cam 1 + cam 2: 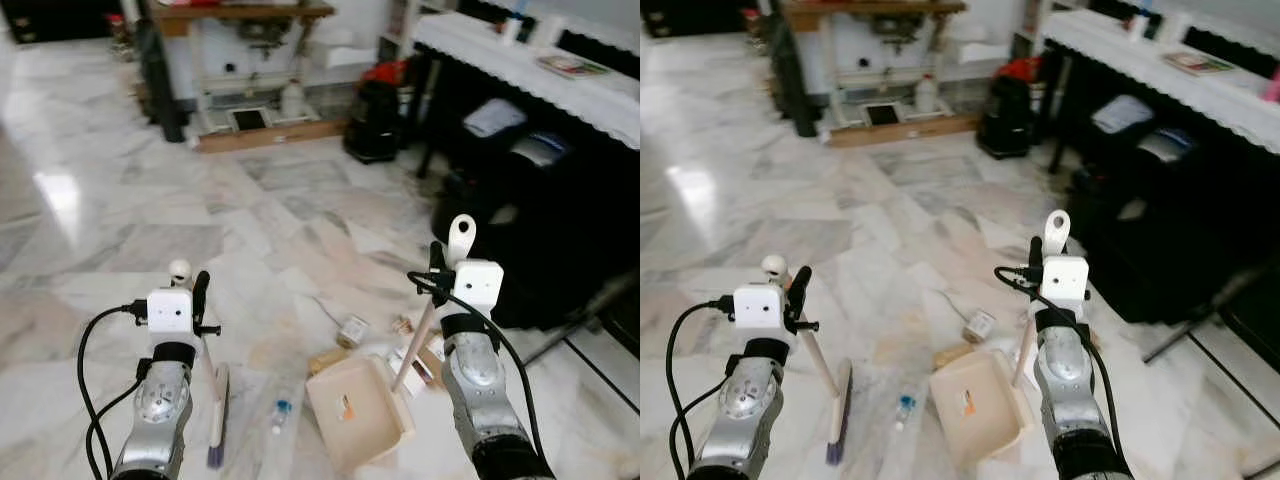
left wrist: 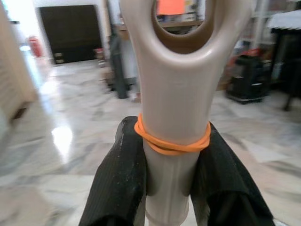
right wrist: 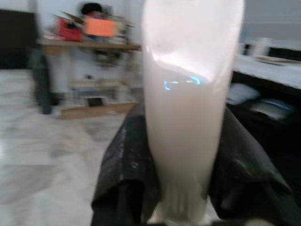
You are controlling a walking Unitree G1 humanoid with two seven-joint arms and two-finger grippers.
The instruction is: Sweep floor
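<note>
My left gripper is shut on the cream handle of a small broom, which has an orange rubber band around it. The broom head rests on the marble floor at lower left. My right gripper is shut on the dustpan's long cream handle. The cream dustpan sits on the floor between my arms. Litter lies around it: a small box, a little clear bottle, a brown scrap and wrappers.
A black table under a white lace cloth runs along the right, with dark bags and bins beneath it. A black bag and a wooden workbench stand at the back. A metal stand leg crosses the floor at right.
</note>
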